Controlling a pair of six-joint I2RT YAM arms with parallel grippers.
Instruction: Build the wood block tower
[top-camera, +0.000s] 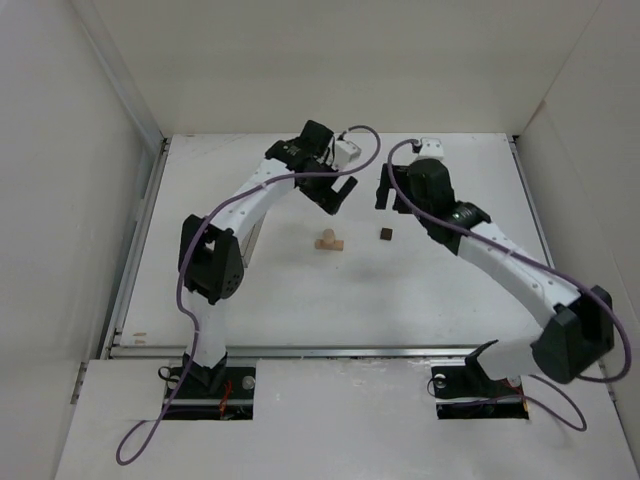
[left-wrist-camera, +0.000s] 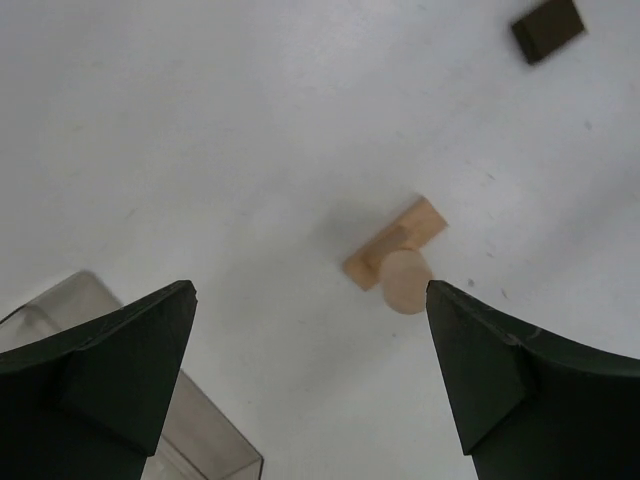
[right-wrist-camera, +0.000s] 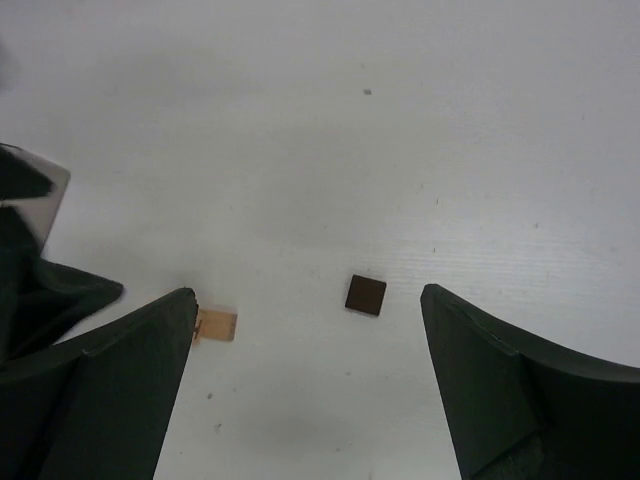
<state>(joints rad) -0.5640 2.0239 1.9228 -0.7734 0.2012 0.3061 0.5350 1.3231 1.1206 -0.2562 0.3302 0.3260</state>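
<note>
Wood block tower not stacked yet: its pieces lie apart mid-counter (top-camera: 300, 300), btw the two arms.

Left arm (top-camera: 265, 190): left jaws spread wide, holding nothing, hovering just far of the tan oblong block (top-camera: 329, 242). A pale round piece (left-wrist-camera: 405, 282) sits midway along that block. Right of it, apart and not touching, lies the dark brown cube (top-camera: 385, 234). Right arm (top-camera: 500, 260): right jaws also wide open and empty, hanging above the cube on its far side. In the wrist view the cube shows btw the fingers but off-centre.

Likely step: right jaws fetch the cube.
- Centre over it, turn wrist square w/ its faces.
- Drop straight, close softly; it's tiny and could skid.
- Lift clear before going left, then set it on the tan block's flat bare part, clear of the round piece.
- Left arm is close by, so it shld prob give room.

Hard to make out:
- Can't tell if the round piece is a peg or a ball, or if it's joined to the block.
- Right wrist view: tan block half hidden behind a finger.
- Clear box (left-wrist-camera: 215, 445) is cut off by a finger and the frame edge.
</note>
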